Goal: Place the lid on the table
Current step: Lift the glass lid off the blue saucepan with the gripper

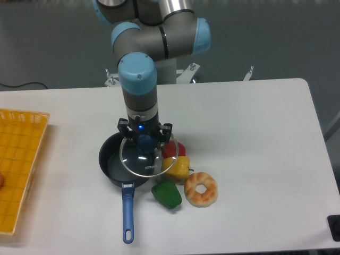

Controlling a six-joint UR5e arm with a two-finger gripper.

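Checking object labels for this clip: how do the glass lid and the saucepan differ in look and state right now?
The lid is see-through glass with a thin rim; the saucepan is dark and opaque. The lid is held by its knob in the hand, offset toward the pan's right side; the saucepan rests on the table. The saucepan has a long blue handle; the lid only a centre knob. Both are round, similar in width, with dark blue fittings.

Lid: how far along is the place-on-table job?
Done: the lid is off the saucepan, lifted and offset toward its right rim. In hand: the gripper appears shut on the lid's dark blue knob, holding it above the pan and the toy food. Left: carry it to a bare stretch of the table, set it down and release.
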